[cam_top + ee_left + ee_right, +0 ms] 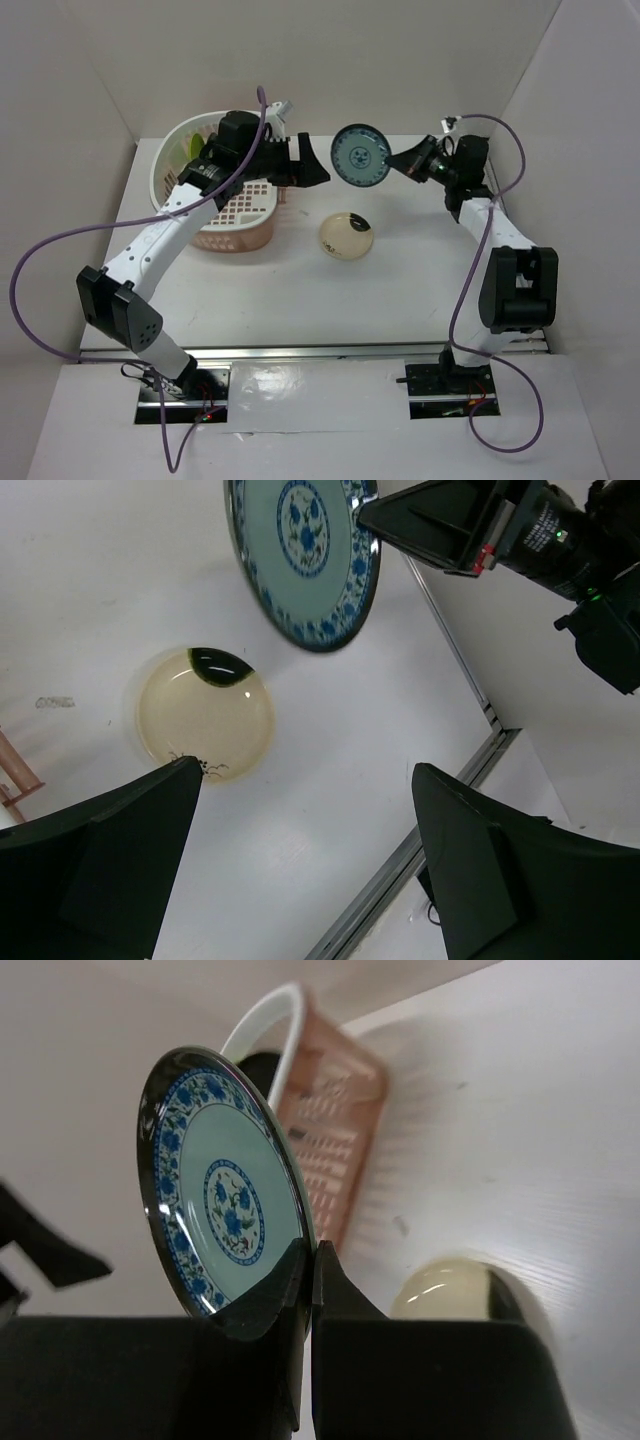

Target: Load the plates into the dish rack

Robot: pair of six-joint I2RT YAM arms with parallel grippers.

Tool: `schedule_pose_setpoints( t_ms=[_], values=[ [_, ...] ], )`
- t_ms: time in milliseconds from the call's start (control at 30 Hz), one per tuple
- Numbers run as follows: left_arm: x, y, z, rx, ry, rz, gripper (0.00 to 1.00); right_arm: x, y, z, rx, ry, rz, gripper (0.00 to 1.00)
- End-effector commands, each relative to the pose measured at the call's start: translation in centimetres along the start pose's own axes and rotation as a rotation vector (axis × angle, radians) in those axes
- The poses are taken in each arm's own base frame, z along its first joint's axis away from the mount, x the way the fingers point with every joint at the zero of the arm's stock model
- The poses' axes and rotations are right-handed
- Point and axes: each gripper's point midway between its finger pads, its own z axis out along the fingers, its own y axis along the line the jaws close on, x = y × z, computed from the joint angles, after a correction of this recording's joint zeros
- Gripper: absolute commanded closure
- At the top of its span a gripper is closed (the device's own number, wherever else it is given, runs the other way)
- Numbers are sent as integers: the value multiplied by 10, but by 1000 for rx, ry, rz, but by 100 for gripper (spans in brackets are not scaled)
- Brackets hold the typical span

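Top external, plate: the blue-patterned plate is held on edge in mid-air, pinched at its rim by the right gripper.
Top external, left: the left gripper is spread wide just beside it.
Top external, rack: the dish rack is largely covered by the left arm.
Left wrist: the cream plate is seen flat on the table, its edge overlapped by the left gripper.
Right wrist: the cream plate is half hidden behind the right gripper; the dish rack is blurred.
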Motion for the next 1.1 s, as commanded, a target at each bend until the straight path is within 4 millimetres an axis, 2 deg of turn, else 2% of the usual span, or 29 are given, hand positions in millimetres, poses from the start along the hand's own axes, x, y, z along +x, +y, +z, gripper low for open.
schedule_pose_setpoints(
  t_ms=[0,33,133,200,233,267,300,367,400,467,700,800,833,867,900,933,1033,1067],
  values=[
    [-21,-4,4,23,-62,48,0,8,88,7,-287,72,-239,100],
    [-19,1,8,8,-56,43,0,17,89,9,-291,101,-238,100],
    [-24,10,9,-16,-78,51,0,25,104,13,-319,123,-263,100],
    [-23,16,9,-27,-76,44,0,27,102,14,-320,135,-257,100],
    [-26,28,9,-48,-80,33,1,33,106,15,-336,151,-258,100],
    [-26,28,9,-48,-80,33,3,35,104,15,-331,157,-260,100],
    [-25,37,8,-65,-77,22,4,37,112,15,-350,165,-268,100],
    [-25,42,8,-66,-80,18,10,44,111,16,-347,186,-273,100],
    [-28,45,4,-71,-93,17,12,41,114,16,-352,181,-279,100],
    [-30,49,0,-78,-100,14,20,47,111,19,-349,197,-276,100],
    [-30,50,2,-63,-95,2,23,55,132,22,-402,223,-288,100],
    [-28,49,5,-46,-89,4,45,57,134,25,-408,230,-287,100],
    [-28,49,5,-46,-89,4,57,59,131,28,-403,236,-281,100],
    [-28,49,5,-46,-89,4,83,59,131,28,-403,236,-281,100],
    [-28,49,5,-46,-89,4,94,62,133,28,-409,242,-282,100],
    [-28,49,5,-46,-89,4,100,64,129,31,-404,249,-275,100],
    [-31,46,2,-42,-96,8,100,62,130,34,-402,251,-272,100],
    [-31,46,2,-42,-96,8,100,67,131,34,-403,265,-266,100]
  ],
)
